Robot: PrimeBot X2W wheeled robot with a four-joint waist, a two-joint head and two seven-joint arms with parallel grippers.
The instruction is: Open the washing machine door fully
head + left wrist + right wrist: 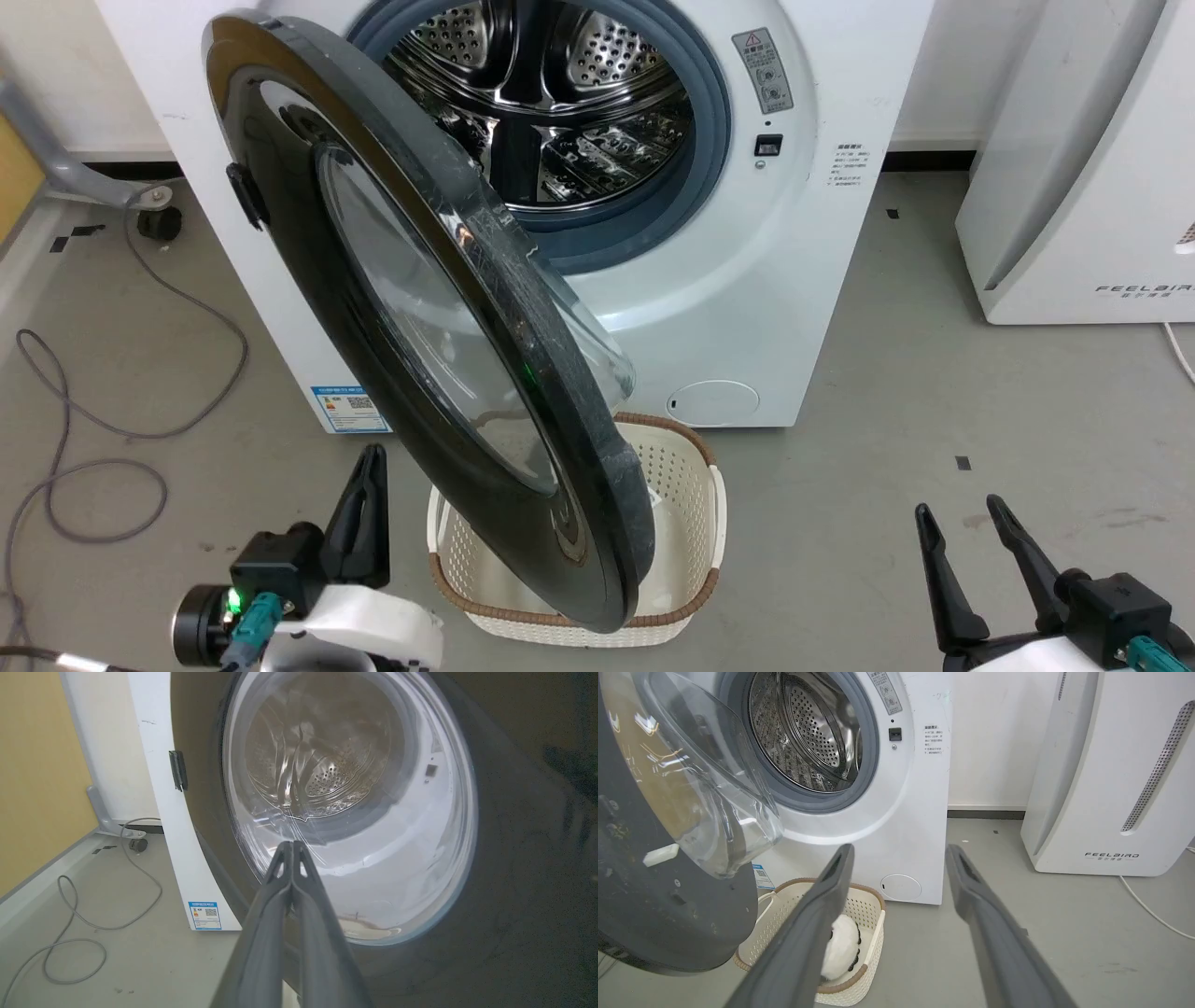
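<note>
The left fingers [367,509] are pressed shut with nothing between them, and their tips aim at the glass of the door [439,373], close to it but apart. The right fingers [938,579] are spread wide and empty, well away to the right above bare floor [934,373]. The door is hinged on the left side of the washing machine [747,308] and stands swung out about halfway, its flat plane running from the hinge out toward the robot. Its outer face is turned toward the left arm and its inner face toward the right arm. The left arm is much the nearer, just beside the outer face. Opening the door fully likely means swinging its free edge further left, so a push would have to come from the inner side, or a pull from the free edge. The door is a large round glossy black disc with a bulging clear glass bowl at its centre, scuffed along the rim. Behind it the steel drum [551,93] lies open. A white basket [695,476] sits on the floor under the door's free edge.
</note>
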